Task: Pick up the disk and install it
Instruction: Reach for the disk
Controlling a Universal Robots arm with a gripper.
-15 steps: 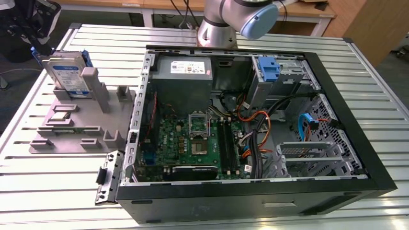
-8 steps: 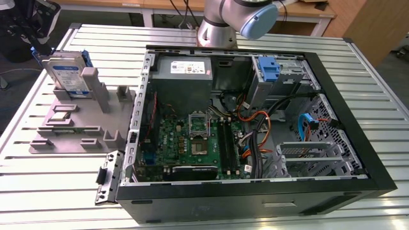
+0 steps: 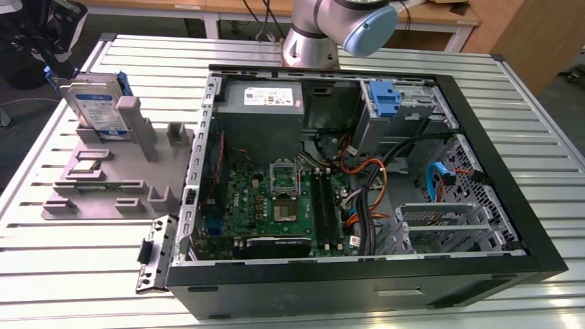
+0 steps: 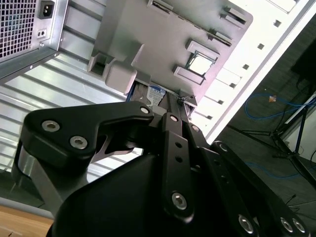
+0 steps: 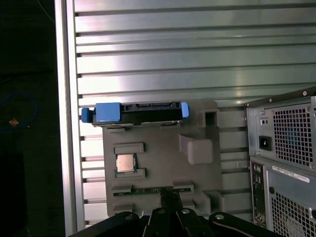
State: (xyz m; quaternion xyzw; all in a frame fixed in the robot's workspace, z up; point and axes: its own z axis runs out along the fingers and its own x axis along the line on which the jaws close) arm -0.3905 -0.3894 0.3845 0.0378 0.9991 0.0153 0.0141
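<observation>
The disk [image 3: 96,104], a silver drive with a white-and-blue label and a blue bracket, stands on edge in the far slot of a grey holder [image 3: 101,195] at the exterior view's left. Seen edge-on in the first wrist view, the disk [image 5: 140,111] shows a blue tab at each end. A strip of the disk's label [image 4: 156,94] shows in the second wrist view. My gripper [image 5: 171,193] hangs above the holder, apart from the disk, fingers together on nothing. In the second wrist view the gripper [image 4: 180,100] points at the holder. The gripper's dark body [image 3: 41,38] sits up behind the disk.
An open computer case [image 3: 512,205] lies on the slatted metal table, with a grey power supply [image 3: 263,96] and a blue bracket [image 3: 386,99] in its far bays. A processor chip [image 5: 124,163] rests on the holder. The table edge [image 5: 64,123] runs close beside the holder.
</observation>
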